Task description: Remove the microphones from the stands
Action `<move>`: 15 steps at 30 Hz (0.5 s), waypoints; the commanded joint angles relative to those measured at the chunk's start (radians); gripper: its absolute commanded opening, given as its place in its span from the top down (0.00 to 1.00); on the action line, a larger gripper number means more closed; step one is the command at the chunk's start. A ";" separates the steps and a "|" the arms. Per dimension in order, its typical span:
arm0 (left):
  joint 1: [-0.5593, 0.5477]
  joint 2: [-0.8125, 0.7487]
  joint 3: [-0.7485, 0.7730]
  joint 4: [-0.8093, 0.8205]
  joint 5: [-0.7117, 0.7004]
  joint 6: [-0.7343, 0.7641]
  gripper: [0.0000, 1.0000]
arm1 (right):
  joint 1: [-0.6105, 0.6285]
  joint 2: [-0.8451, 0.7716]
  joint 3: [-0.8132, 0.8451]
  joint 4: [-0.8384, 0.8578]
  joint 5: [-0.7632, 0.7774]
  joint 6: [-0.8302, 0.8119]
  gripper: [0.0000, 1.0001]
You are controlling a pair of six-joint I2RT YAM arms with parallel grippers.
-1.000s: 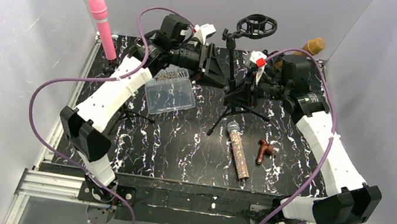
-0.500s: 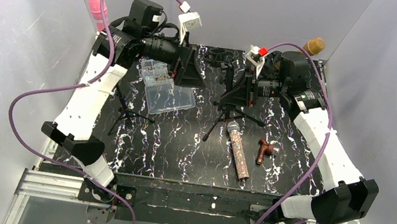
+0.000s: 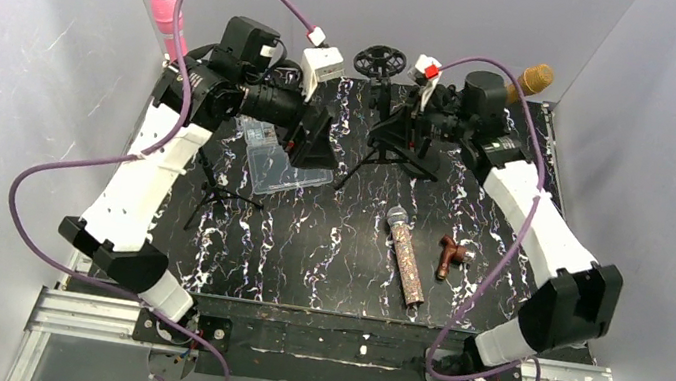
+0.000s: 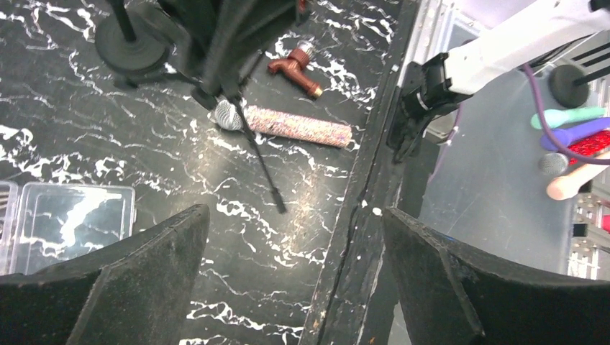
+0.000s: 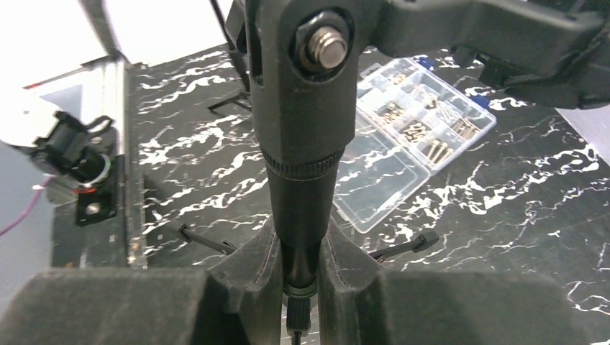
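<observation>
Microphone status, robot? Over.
Left gripper open, empty. Right gripper shut on stand. Microphone lying on table, off stand. Plastic box near left gripper.

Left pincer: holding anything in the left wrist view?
No, the left pincer stands wide open, its fingers far apart and touching nothing.

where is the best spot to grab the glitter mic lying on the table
Probably mid-handle on the glitter mic, coming straight down with jaws across its width. It lies flat, a slim straight tube with both long sides free; the rounded mesh head would likely slip.
</observation>
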 commanded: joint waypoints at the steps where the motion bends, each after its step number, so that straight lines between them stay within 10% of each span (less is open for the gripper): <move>1: 0.041 -0.076 -0.067 -0.023 -0.008 0.038 0.04 | 0.016 0.096 0.041 0.186 0.076 -0.027 0.99; 15: 0.065 -0.150 -0.212 -0.038 -0.049 0.051 0.02 | 0.004 0.501 0.298 0.269 0.137 -0.144 0.99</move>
